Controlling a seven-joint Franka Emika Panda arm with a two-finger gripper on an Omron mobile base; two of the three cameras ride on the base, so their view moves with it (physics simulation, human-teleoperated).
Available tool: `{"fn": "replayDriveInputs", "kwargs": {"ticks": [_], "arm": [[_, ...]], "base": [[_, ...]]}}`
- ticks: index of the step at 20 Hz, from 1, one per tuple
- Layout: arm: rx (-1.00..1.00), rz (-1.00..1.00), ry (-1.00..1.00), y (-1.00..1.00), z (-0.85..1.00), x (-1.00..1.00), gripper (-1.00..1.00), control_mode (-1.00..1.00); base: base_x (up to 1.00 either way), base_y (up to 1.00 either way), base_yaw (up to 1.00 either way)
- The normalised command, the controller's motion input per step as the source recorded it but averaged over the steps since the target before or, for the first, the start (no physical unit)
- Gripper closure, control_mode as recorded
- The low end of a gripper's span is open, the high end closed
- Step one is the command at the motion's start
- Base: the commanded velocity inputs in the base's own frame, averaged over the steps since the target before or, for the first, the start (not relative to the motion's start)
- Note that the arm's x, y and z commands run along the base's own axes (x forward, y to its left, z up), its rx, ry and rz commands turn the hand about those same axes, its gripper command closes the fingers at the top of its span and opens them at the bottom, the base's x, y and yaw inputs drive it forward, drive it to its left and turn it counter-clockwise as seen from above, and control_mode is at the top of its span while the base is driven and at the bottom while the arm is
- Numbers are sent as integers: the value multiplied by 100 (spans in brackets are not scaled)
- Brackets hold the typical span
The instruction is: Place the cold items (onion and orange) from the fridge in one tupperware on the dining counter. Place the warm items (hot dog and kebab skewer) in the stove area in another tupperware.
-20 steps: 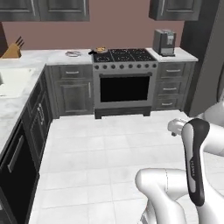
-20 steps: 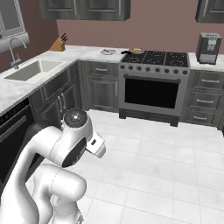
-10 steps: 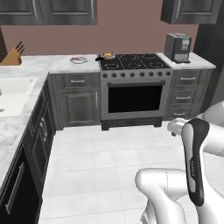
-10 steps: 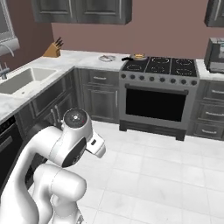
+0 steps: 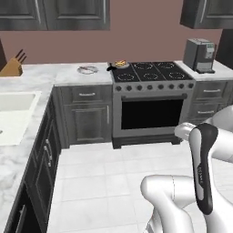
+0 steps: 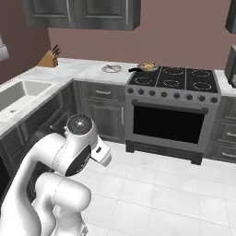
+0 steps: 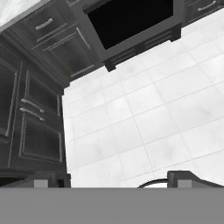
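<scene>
1. The grey electric stove with its dark oven door (image 5: 152, 109) stands in the upper middle of the left base view. A small dark pan holding something yellow-brown (image 5: 120, 64), probably one of the warm items, rests on its upper-left burner.
2. Just to the left of the pan, a round grey plate or lid (image 5: 87, 69) lies on the white marble tabletop (image 5: 45, 75); what it carries is too small to tell.
3. The gripper (image 7: 113, 181) is spread wide and holds nothing. In the hand view its two dark fingertips (image 7: 186, 178) point down at the white tiled floor (image 7: 144, 109), well apart from the stove.
4. No tupperware, onion or orange can be made out from here.
5. Judged risk: the arm is folded low, so a reach begun too early would likely fall short of the pan.
6. Judged risk: the pan sits at the stove's edge next to the plate, so a careless approach could knock either one.
7. The skewer and hot dog cannot be told apart at this range, so the wrong item may be targeted.
</scene>
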Motion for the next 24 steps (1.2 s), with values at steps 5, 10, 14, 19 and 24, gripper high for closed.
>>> {"fn": "replayDriveInputs", "kwargs": {"ticks": [5, 10, 14, 19, 24], "arm": [[0, 0, 0, 0, 0, 0, -100, 100], [0, 0, 0, 0, 0, 0, -100, 100], [0, 0, 0, 0, 0, 0, -100, 100], [0, 0, 0, 0, 0, 0, -100, 100], [0, 0, 0, 0, 0, 0, -100, 100]], "base": [[94, 26, 0], [90, 26, 0], [87, 31, 0], [85, 55, 0], [82, 33, 0]]}}
